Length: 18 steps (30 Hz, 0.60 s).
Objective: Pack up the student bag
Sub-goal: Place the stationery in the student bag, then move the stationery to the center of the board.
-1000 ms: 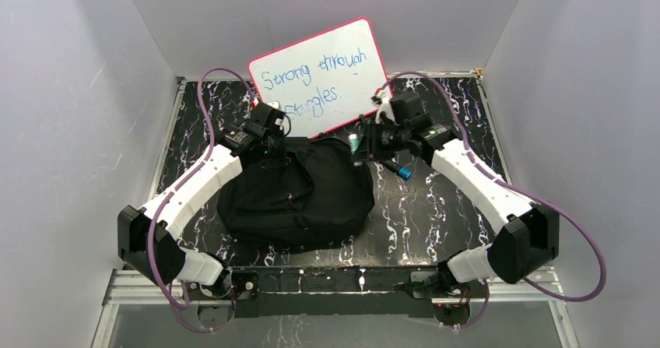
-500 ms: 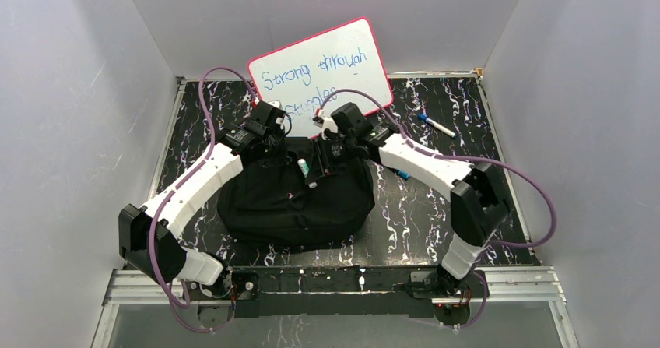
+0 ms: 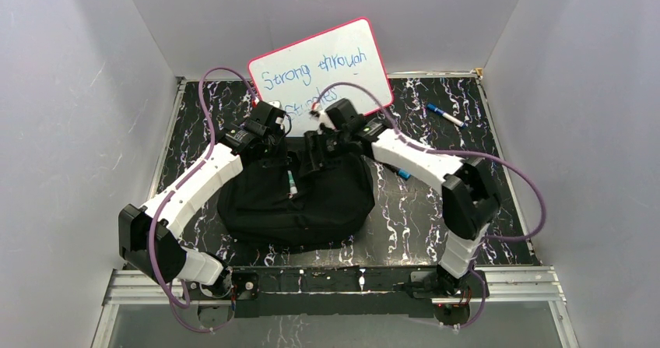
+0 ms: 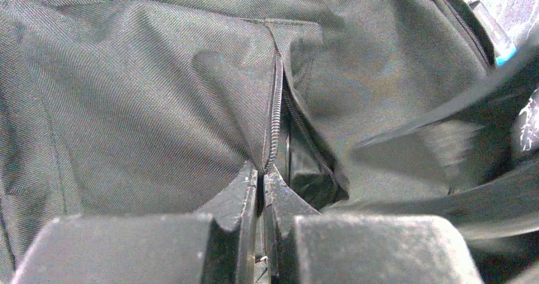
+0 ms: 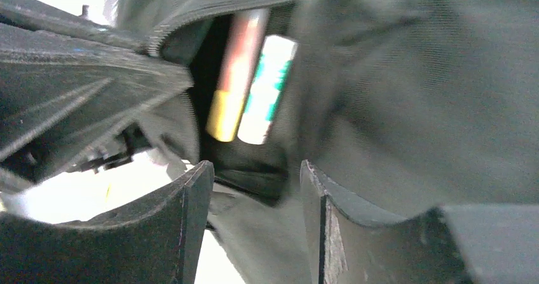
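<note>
Right gripper [image 5: 254,189] spread, empty, over student bag [image 3: 311,208] mid-table; green marker [image 5: 267,87] loose at opening. Left gripper [image 4: 260,182] pinches bag's zipper edge, far left. Risk: pinch slips, mouth collapses, marker rolls off onto table [image 3: 436,208].

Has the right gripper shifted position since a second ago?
Yes. The right gripper has swung left, from below the whiteboard's lower right corner to over the middle of the student bag.
</note>
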{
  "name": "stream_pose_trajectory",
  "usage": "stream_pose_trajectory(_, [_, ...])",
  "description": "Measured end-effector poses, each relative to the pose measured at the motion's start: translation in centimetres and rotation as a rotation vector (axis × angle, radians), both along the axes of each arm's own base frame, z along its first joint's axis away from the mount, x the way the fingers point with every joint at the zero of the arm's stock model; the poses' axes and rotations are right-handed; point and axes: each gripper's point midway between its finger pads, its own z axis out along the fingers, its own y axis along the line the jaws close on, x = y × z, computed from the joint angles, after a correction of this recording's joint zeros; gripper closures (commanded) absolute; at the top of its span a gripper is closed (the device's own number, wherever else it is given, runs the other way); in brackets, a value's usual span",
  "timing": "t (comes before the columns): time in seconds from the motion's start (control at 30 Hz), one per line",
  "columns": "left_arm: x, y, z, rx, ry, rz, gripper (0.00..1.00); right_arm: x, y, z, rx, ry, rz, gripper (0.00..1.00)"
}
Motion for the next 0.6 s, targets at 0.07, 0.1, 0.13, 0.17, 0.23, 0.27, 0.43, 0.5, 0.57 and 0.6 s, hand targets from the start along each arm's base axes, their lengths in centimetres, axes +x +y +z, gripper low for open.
stream_pose_trajectory(0.07, [0.0, 0.0, 0.0, 0.000, 0.000, 0.000, 1.00, 2.3, -2.7, 0.5, -0.045, -0.065, -0.092, 0.33])
stream_pose_trajectory(0.1, [0.0, 0.0, 0.0, -0.001, 0.000, 0.000, 1.00, 4.0, -4.6, 1.1, -0.064, -0.099, -0.158, 0.32])
stream_pose_trajectory(0.13, [0.0, 0.0, 0.1, -0.001, -0.001, 0.000, 1.00, 5.8, -6.7, 1.8, -0.080, -0.130, -0.225, 0.31])
stream_pose_trajectory(0.17, [0.0, 0.0, 0.1, -0.002, -0.003, 0.000, 1.00, 8.4, -9.6, 2.6, -0.095, -0.167, -0.324, 0.31])
stream_pose_trajectory(0.23, [-0.1, 0.0, 0.1, -0.004, -0.005, 0.000, 1.00, 14.1, -16.7, 3.9, -0.138, -0.244, -0.557, 0.30])
stream_pose_trajectory(0.27, [-0.1, 0.1, 0.1, -0.005, -0.005, -0.001, 1.00, 16.6, -20.6, 4.1, -0.174, -0.272, -0.674, 0.30])
stream_pose_trajectory(0.43, [-0.5, 0.0, 0.0, -0.018, -0.001, -0.008, 1.00, 25.8, -34.7, -0.8, -0.366, -0.256, -1.038, 0.31])
stream_pose_trajectory(0.5, [-0.5, -0.1, -0.1, -0.024, 0.000, -0.012, 1.00, 29.4, -37.7, -4.1, -0.412, -0.247, -1.095, 0.27])
stream_pose_trajectory(0.57, [-0.7, -0.1, -0.3, -0.026, 0.005, -0.013, 1.00, 32.5, -40.0, -7.3, -0.457, -0.268, -1.129, 0.21])
stream_pose_trajectory(0.6, [-0.8, -0.1, -0.3, -0.027, 0.008, -0.014, 1.00, 34.1, -41.4, -8.8, -0.488, -0.309, -1.145, 0.21])
